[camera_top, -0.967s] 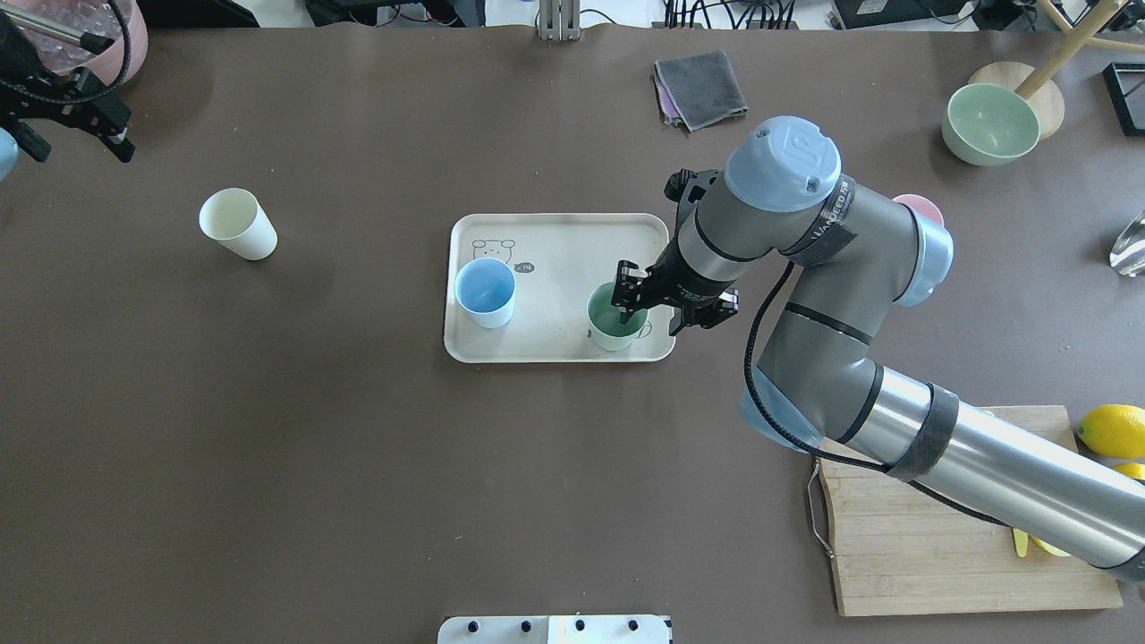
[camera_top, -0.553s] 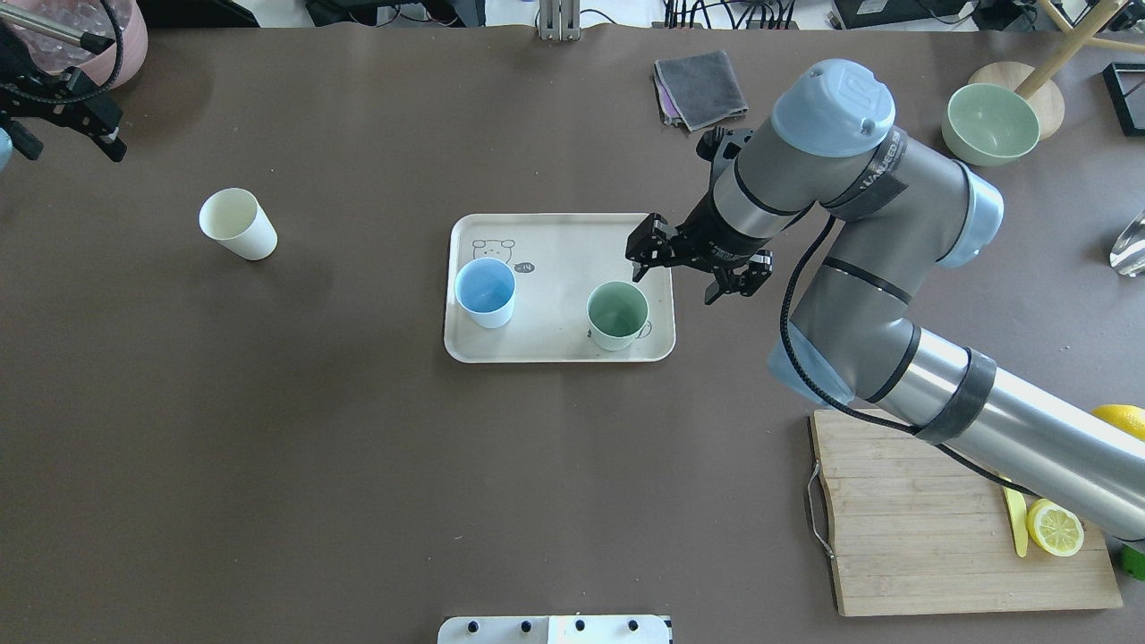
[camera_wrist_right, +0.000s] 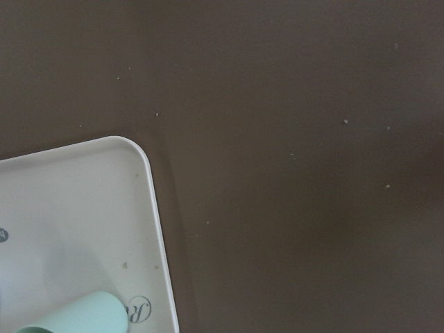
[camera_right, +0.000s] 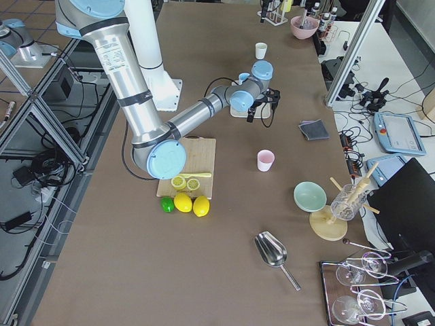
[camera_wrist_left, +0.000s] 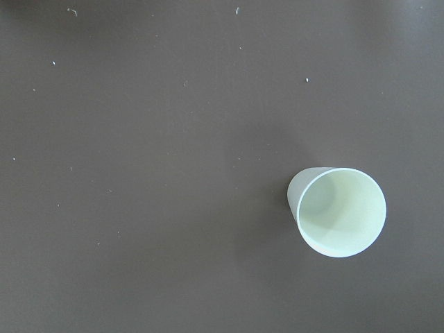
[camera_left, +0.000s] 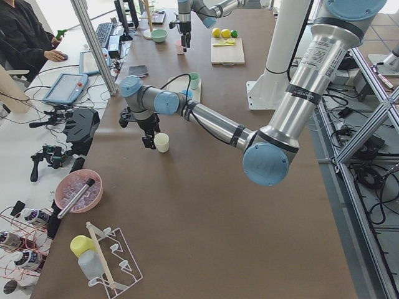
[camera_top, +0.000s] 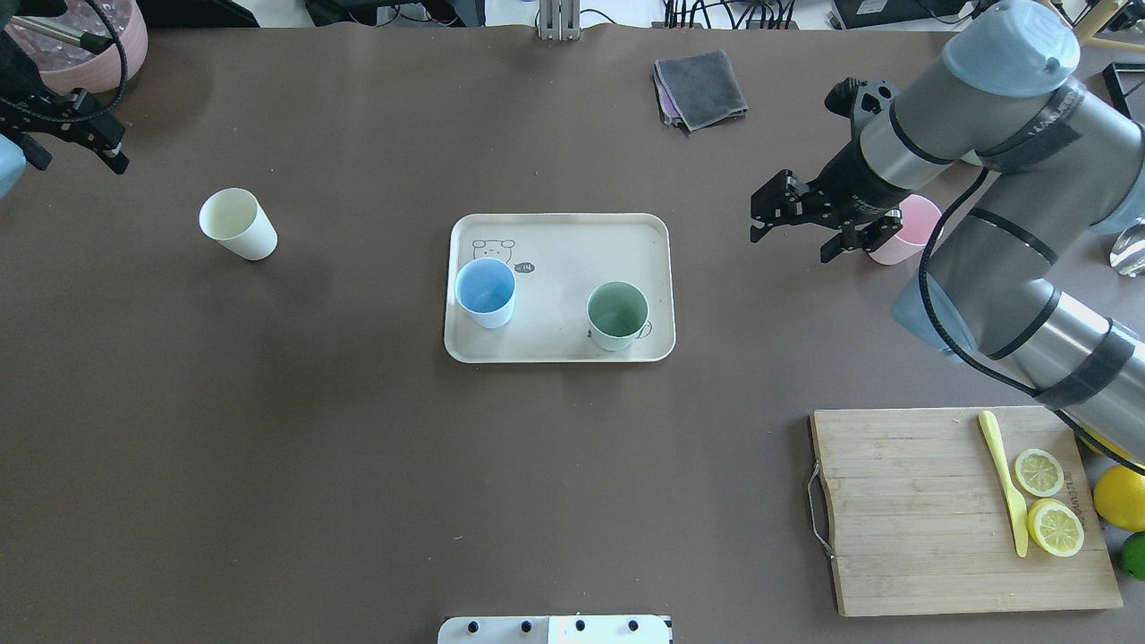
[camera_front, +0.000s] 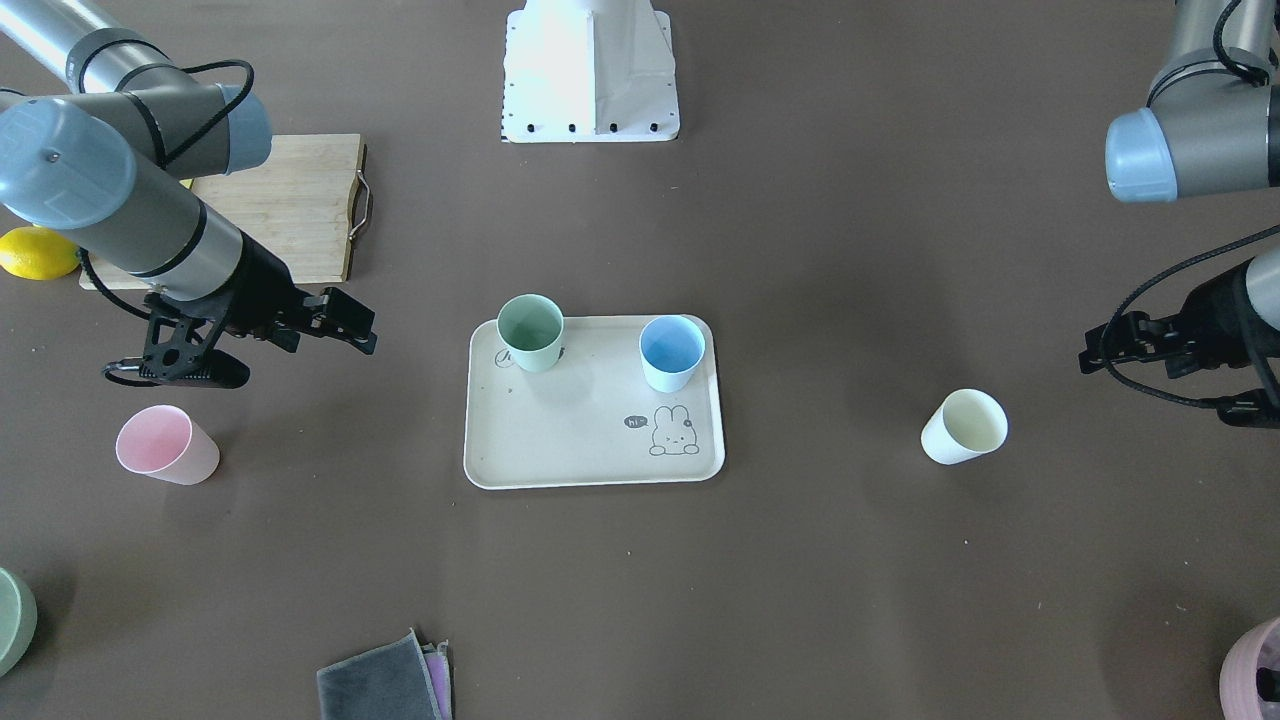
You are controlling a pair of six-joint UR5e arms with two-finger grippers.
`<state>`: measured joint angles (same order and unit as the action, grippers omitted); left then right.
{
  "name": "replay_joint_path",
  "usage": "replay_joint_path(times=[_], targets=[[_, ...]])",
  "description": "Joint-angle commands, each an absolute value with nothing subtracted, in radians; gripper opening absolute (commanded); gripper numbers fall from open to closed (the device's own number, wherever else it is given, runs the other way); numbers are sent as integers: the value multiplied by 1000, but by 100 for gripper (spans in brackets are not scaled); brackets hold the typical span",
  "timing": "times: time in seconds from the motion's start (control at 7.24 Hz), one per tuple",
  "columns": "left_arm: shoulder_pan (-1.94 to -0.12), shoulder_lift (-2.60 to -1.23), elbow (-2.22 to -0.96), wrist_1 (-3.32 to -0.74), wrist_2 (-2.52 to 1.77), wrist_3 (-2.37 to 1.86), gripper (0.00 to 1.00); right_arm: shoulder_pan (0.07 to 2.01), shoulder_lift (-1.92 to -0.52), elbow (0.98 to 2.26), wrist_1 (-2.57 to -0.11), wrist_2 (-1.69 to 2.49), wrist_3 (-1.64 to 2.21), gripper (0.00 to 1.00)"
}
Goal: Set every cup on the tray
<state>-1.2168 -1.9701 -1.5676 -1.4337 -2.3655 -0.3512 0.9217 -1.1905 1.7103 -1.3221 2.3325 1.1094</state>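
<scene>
The beige rabbit tray (camera_top: 572,259) lies mid-table and also shows in the front view (camera_front: 580,430). A blue cup (camera_top: 485,291) and a green cup (camera_top: 617,315) stand upright on it. A cream cup (camera_top: 237,224) stands on the table to the left, and it also shows in the left wrist view (camera_wrist_left: 340,211). A pink cup (camera_top: 908,228) stands right of the tray, partly hidden. My right gripper (camera_top: 792,240) is open and empty, hovering between the tray and the pink cup. My left gripper (camera_top: 79,159) is open and empty, beyond and left of the cream cup.
A wooden cutting board (camera_top: 903,510) with lemon slices and a yellow knife lies at the near right, with whole lemons (camera_top: 1118,496) beside it. A grey cloth (camera_top: 702,85) lies at the back. A pink bowl (camera_top: 125,45) sits at the back left corner.
My right gripper let go of the green cup on the tray, rose, and swung right toward the pink cup. The left gripper barely shifted.
</scene>
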Motion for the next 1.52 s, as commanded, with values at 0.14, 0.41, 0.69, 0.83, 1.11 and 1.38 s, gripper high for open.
replay_joint_path(times=[0.14,0.41,0.69,0.83,1.11,1.38], targets=[[-1138,-1933,-1465,-1739,-2358,-545,97,979,-1265,1720,-1321,2356,968,100],[-1111,-1916,-1470,-1792,-2358,-635,97,985,-1279,1717,-1321,2355,950,100],[-1089,-1928,-1465,-1793,-2333,-649,97,986,-1281,1717,-1321,2356,950,100],[-1071,-1939,-1462,-1792,-2323,-655,97,986,-1282,1715,-1319,2355,948,100],[-1065,-1960,-1441,-1793,-2316,-663,97,985,-1285,1709,-1316,2355,948,100],[-1043,-1959,-1422,-1819,-2290,-664,97,986,-1293,1709,-1316,2355,937,100]])
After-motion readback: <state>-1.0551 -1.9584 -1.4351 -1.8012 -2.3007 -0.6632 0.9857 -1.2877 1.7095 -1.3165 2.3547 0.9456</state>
